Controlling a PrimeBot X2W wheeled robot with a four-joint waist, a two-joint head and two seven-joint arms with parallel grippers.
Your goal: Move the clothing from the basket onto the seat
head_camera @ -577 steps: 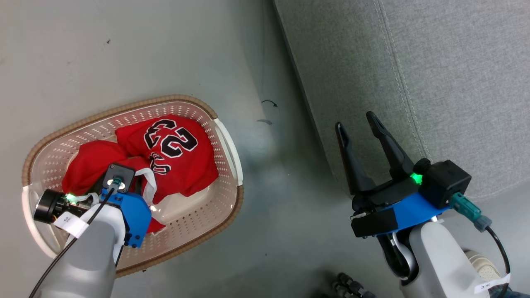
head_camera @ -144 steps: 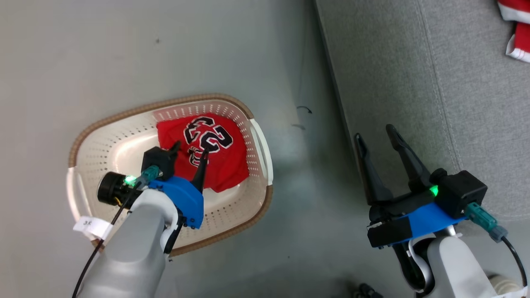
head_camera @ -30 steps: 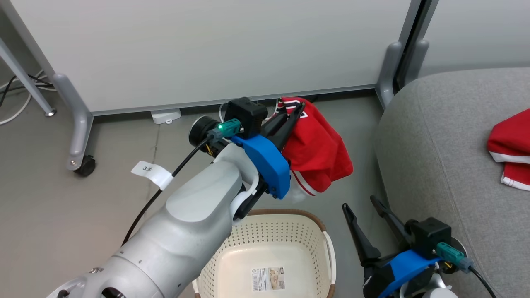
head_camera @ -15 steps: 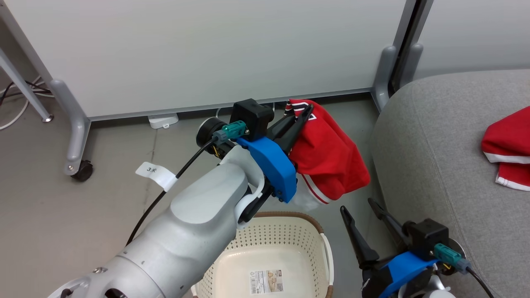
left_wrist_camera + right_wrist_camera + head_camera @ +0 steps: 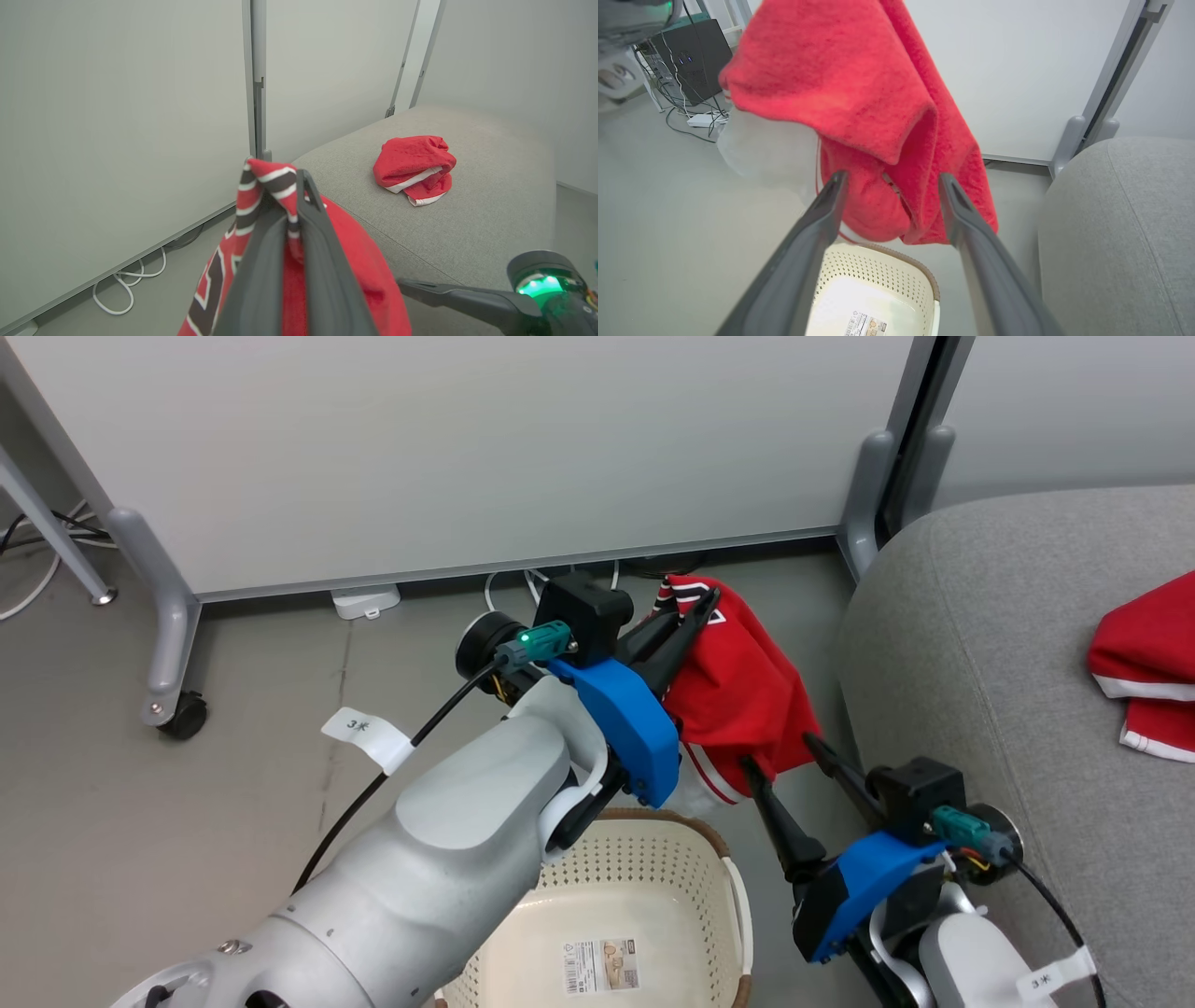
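Observation:
A red jersey (image 5: 747,695) with striped trim hangs in the air over the floor, between the basket and the seat. My left gripper (image 5: 698,605) is shut on its collar (image 5: 266,179). My right gripper (image 5: 780,754) stands open just under the jersey's lower edge, its fingers (image 5: 831,200) on either side of the hanging cloth (image 5: 859,93). The cream basket (image 5: 695,826) sits below with only a label on its floor. A second red garment (image 5: 1144,653) lies bunched on the grey seat (image 5: 971,644), also seen as a red bundle (image 5: 413,165).
White partition panels on grey feet with a caster (image 5: 177,719) stand behind. White cables (image 5: 126,289) and a power block (image 5: 364,600) lie at their base. A dark computer case (image 5: 698,51) stands far off. Bare grey floor lies left of the basket.
My right gripper has risen up to the jersey's lower edge, still open. The left arm has risen well up with the jersey now held.

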